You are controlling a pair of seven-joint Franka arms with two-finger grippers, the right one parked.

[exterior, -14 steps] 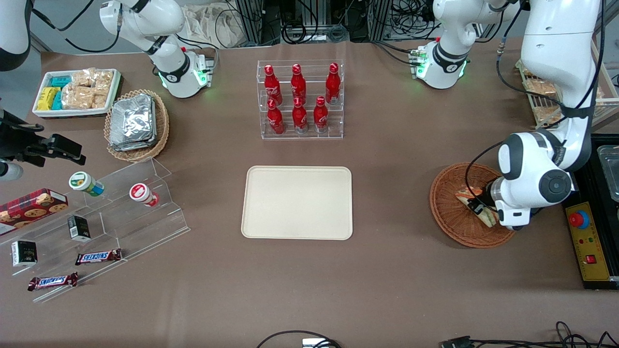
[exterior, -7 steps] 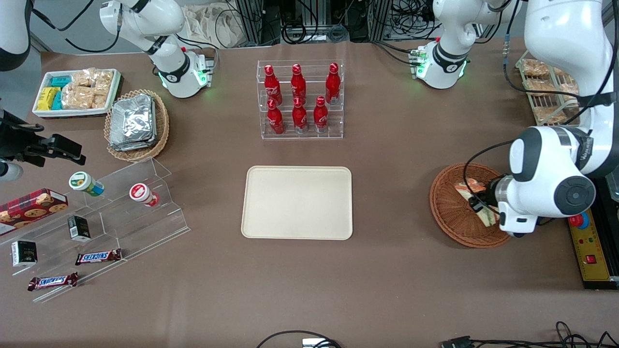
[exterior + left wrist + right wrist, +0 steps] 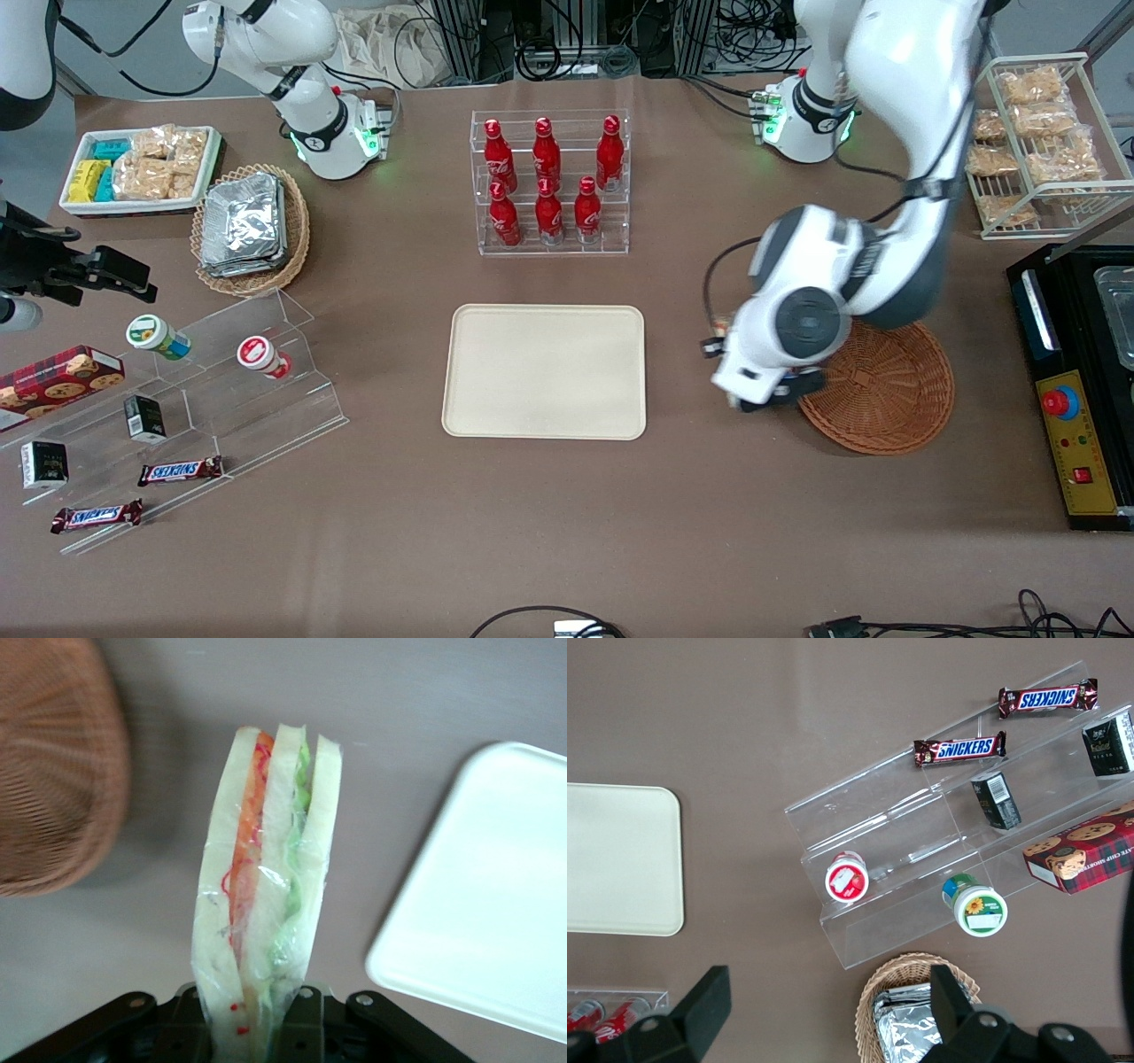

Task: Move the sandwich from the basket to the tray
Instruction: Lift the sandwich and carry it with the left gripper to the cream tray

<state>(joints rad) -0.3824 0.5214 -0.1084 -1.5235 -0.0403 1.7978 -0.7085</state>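
Gripper (image 3: pixel 257 1032) clamped on sandwich (image 3: pixel 266 895); wedge's base sits between the jaws, its length sticking straight out from them. Held above bare table between tray (image 3: pixel 544 371) and basket (image 3: pixel 895 394); touching neither.

Even bright overhead light; soft shadows; basket (image 3: pixel 53 771) motion-blurred in wrist view.
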